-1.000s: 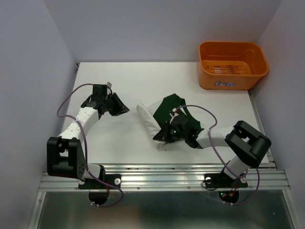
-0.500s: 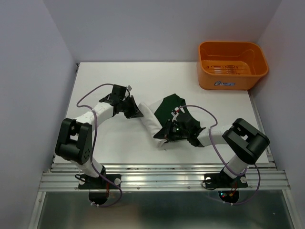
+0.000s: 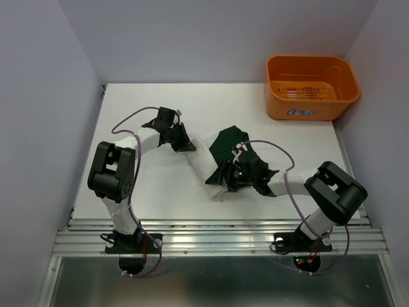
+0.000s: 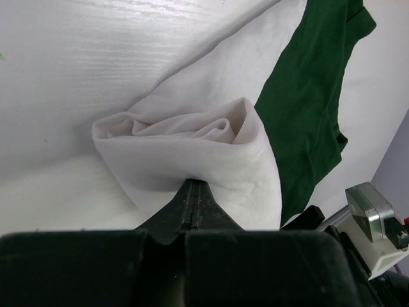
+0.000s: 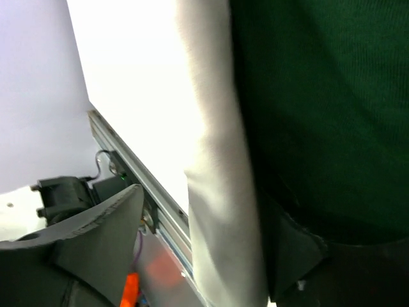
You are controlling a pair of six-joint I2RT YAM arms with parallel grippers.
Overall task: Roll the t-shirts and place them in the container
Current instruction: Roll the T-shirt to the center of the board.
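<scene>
Pale lilac walls (image 3: 192,38) close us in on three sides around a white wood-grain bench (image 3: 160,105), which ends at the near side in a ribbed metal rail (image 3: 217,238). The left arm (image 3: 137,144) bends inward over the middle of the bench and the right arm (image 3: 291,187) reaches in from the near right corner, both in white sleeves with purple cables looping off them. An orange basket (image 3: 281,110) sits in the far right corner of the bench, well apart from both arms. The t-shirt (image 3: 206,163) lies at mid-bench between the two arms, a white strip rolled loosely at its far left end with dark green cloth spilling out to its right. The left jaws are pressed together with their tip right against the white rolled end (image 4: 192,147); we cannot tell whether any cloth is caught in them. The right jaws stand spread at the near end of the white strip, one side clear of the cloth. From above, the right wrist covers that near end, and its own camera is too close and blurred to show where the cloth stops. We cannot make out any lettering, nor whether this is one garment or two
</scene>
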